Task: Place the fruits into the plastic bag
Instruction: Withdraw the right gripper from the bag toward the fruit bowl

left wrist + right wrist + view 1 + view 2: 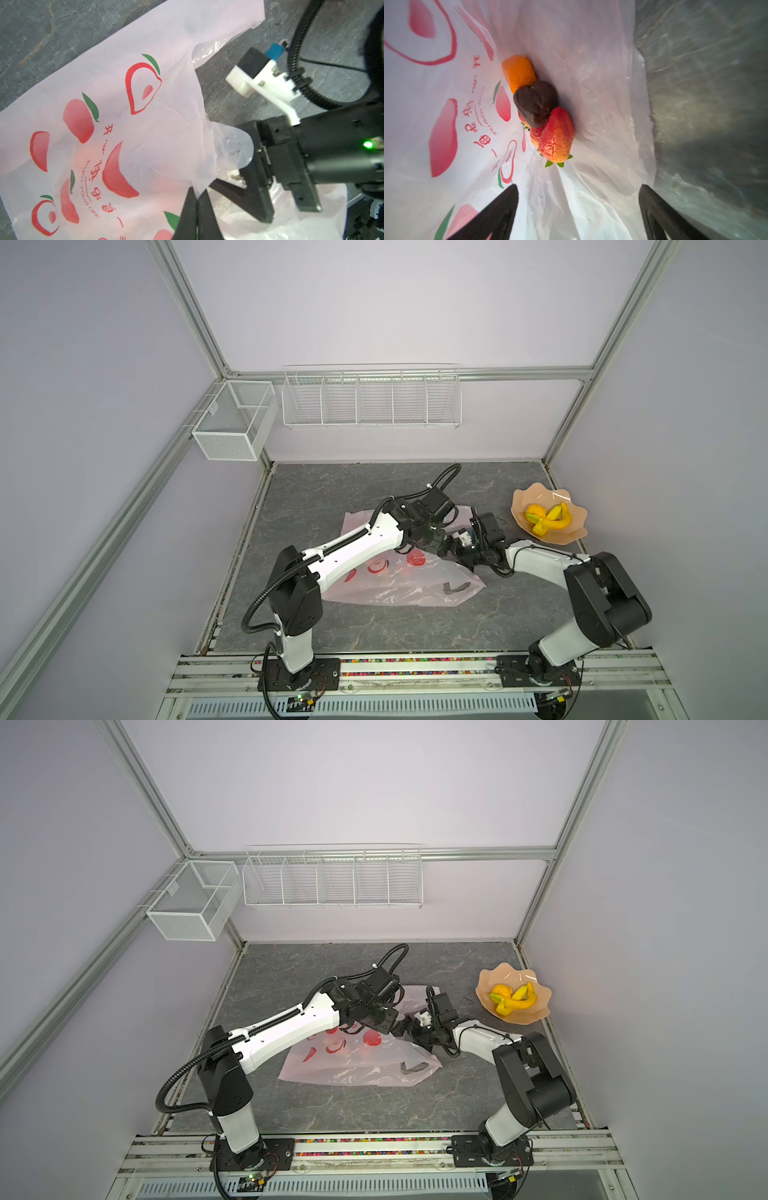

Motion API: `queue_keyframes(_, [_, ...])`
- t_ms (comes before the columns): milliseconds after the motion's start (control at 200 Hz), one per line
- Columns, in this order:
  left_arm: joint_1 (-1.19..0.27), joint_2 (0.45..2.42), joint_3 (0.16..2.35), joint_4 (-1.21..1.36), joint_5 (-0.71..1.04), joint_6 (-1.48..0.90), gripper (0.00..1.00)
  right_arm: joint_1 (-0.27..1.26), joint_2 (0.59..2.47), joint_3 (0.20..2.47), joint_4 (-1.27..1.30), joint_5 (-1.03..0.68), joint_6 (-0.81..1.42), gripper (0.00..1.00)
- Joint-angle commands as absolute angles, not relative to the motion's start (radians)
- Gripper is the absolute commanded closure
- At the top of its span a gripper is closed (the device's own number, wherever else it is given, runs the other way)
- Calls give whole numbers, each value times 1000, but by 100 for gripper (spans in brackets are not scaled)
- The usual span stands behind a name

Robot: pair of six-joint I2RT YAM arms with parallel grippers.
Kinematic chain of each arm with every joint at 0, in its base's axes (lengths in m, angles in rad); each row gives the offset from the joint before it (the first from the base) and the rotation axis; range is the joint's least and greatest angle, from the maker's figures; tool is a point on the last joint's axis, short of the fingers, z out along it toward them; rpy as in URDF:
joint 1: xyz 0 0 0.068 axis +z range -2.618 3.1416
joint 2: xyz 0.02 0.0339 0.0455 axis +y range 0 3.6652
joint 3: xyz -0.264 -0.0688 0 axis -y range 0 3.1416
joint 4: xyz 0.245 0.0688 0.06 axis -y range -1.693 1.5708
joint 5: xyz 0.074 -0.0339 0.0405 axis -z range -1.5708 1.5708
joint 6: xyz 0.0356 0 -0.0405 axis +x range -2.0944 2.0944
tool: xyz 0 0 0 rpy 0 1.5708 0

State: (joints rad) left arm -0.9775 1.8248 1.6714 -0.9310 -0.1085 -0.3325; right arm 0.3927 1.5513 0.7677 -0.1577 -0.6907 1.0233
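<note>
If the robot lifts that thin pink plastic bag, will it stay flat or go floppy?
Probably floppy: the thin pink plastic bag lies crumpled and wrinkled. It would likely sag where the red strawberry, dark brown fruit and orange fruit sit, and they may tumble together.

Soft even light; top views barrel-bowed; wrist views blurred; glare on plastic bag (395,589).

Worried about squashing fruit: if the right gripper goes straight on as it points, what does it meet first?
Probably the red strawberry, nearest fruit ahead of the right gripper inside the plastic bag; depth is unclear.
</note>
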Motion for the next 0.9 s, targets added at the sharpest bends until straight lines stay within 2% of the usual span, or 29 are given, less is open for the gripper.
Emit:
queue_keyframes(0, [-983, 1795, 1658, -925, -121, -347, 100, 343, 1489, 749, -290, -675, 937, 6])
queue_keyframes(205, [-984, 1799, 1657, -924, -122, -348, 100, 217, 1392, 751, -449, -672, 828, 0])
queue_keyframes(425, [-984, 1804, 1656, -920, -120, -350, 100, 74, 1314, 795, -611, -672, 709, 6])
queue_keyframes(895, [-983, 1809, 1648, -909, -120, -362, 100, -133, 1229, 901, -856, -685, 538, 8])
